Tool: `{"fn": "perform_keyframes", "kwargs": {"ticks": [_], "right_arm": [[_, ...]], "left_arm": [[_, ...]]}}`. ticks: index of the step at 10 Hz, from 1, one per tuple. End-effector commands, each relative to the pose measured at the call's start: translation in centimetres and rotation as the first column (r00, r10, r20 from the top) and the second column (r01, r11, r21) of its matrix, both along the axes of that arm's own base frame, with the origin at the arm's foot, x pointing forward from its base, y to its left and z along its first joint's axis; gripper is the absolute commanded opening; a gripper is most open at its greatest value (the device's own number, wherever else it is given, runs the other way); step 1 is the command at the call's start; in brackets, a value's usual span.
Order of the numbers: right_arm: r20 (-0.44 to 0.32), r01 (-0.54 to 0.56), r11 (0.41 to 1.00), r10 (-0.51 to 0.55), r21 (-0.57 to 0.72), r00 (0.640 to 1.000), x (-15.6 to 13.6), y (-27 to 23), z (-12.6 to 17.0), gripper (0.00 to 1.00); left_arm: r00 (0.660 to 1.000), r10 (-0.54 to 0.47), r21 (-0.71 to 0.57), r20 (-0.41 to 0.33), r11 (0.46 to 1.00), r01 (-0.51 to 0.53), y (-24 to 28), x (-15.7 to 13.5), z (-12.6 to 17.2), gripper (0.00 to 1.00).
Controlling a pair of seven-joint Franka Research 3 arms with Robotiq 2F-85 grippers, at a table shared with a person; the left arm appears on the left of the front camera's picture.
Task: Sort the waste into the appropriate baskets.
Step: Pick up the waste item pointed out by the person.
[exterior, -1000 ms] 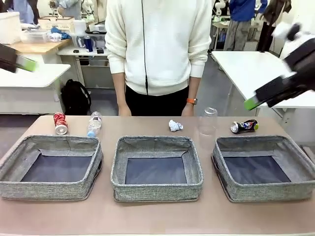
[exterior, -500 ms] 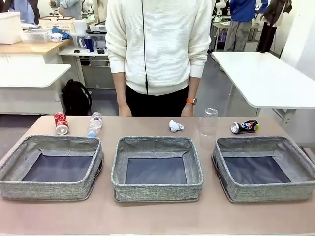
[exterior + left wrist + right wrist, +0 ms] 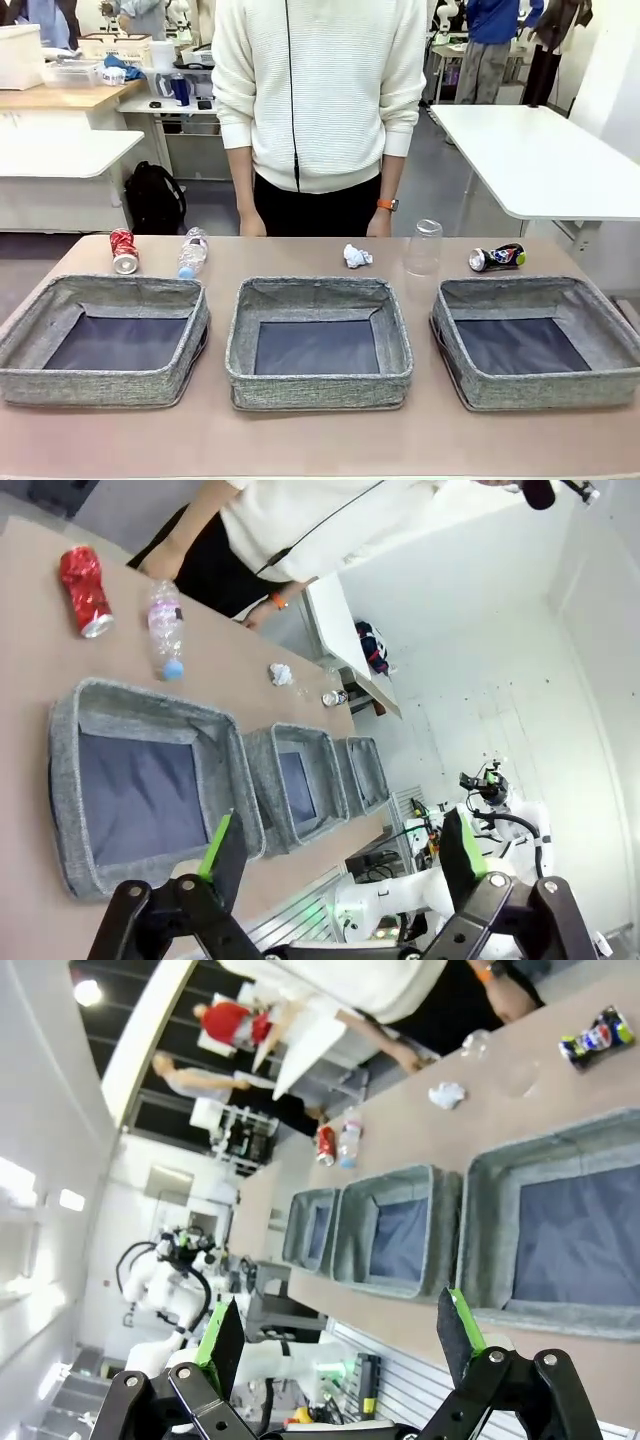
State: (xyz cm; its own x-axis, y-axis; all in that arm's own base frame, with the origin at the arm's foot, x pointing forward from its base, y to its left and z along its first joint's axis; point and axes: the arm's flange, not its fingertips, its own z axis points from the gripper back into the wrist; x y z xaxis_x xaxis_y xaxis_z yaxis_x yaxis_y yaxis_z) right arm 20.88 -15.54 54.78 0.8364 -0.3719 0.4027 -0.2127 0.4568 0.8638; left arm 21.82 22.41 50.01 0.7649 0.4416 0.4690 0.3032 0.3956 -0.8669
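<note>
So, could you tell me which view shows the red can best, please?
The left wrist view: the red can lies whole and large, seen along its length, beside the bottle. The front view shows it smaller, end-on, behind the left basket. The right wrist view shows it tiny.

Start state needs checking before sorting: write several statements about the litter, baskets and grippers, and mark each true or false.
The middle grey woven fabric basket holds nothing. True.
The red crushed can lies inside the left grey woven basket. False: it lies on the table behind that basket, beside the clear plastic bottle.
The crumpled white paper ball lies between the bottle and the clear plastic cup. True.
The left gripper is shut on the dark multicoloured crushed can. False: its jaws stand open and empty; that can lies on the table behind the right grey woven basket.
The right gripper is open. True.
</note>
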Motion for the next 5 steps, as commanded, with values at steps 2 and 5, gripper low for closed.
{"fn": "perform_keyframes", "kwargs": {"ticks": [2,5], "right_arm": [[0.031,-0.001,1.000,0.002,-0.008,1.000,-0.57,-0.28,0.18,1.00],[0.031,-0.001,1.000,0.002,-0.008,1.000,-0.57,-0.28,0.18,1.00]], "left_arm": [[0.999,0.005,0.017,0.035,1.000,-0.006,-0.23,-0.59,0.83,1.00],[0.999,0.005,0.017,0.035,1.000,-0.006,-0.23,-0.59,0.83,1.00]]}}
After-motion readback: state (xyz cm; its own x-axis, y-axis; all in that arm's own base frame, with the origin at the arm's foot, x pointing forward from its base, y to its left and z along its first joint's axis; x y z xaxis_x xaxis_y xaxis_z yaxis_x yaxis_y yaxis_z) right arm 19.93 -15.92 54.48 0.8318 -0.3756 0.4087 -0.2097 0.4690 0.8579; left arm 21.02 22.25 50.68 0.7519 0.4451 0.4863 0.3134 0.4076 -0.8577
